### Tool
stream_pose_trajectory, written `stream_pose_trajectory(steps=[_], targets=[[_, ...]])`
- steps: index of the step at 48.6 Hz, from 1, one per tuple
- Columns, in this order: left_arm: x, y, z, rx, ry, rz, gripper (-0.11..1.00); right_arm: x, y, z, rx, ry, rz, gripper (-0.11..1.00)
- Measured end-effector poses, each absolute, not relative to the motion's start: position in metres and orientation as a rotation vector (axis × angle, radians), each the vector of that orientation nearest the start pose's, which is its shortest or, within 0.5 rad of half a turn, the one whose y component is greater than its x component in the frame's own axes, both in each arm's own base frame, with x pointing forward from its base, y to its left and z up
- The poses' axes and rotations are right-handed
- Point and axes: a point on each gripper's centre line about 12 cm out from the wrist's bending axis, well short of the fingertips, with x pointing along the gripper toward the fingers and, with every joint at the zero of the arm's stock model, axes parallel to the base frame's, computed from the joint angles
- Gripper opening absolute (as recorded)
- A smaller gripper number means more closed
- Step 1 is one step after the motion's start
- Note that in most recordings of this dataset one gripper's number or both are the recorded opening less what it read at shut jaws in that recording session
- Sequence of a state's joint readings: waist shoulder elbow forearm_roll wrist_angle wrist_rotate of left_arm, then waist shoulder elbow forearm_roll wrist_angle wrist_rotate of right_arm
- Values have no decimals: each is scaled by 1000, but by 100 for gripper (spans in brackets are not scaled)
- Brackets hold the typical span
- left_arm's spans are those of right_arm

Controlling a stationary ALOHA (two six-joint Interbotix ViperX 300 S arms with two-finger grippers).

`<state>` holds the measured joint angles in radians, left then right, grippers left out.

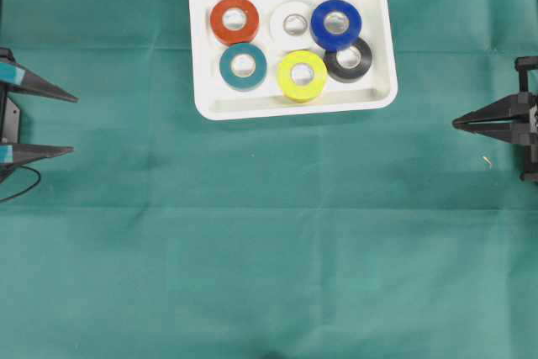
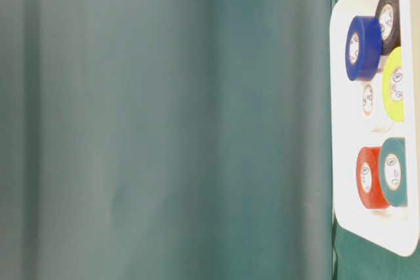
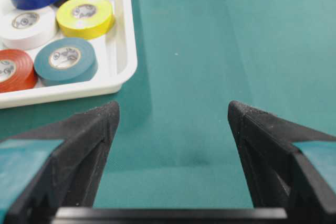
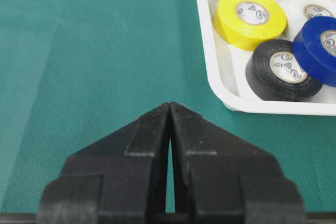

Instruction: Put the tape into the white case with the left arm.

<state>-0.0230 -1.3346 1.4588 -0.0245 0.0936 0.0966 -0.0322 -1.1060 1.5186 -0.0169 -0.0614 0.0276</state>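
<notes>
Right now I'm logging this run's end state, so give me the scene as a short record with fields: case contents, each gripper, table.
case: white case on the green cloth, toward the far side in the overhead view
contents: six tape rolls, red, white, blue, teal, yellow, black
stacking: blue roll partly overlaps the black one
left gripper: open, empty, away from the case
right gripper: shut, empty
tape outside the case: none visible
</notes>
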Motion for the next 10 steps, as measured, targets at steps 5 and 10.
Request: stream_pose_trajectory(steps=[5,10], targets=[[135,-3,192,74,217,-33,84,144,-5,154,17,351,-34,-9],[135,-3,193,73,215,-33,84,144,-5,154,18,351,-35,-9]])
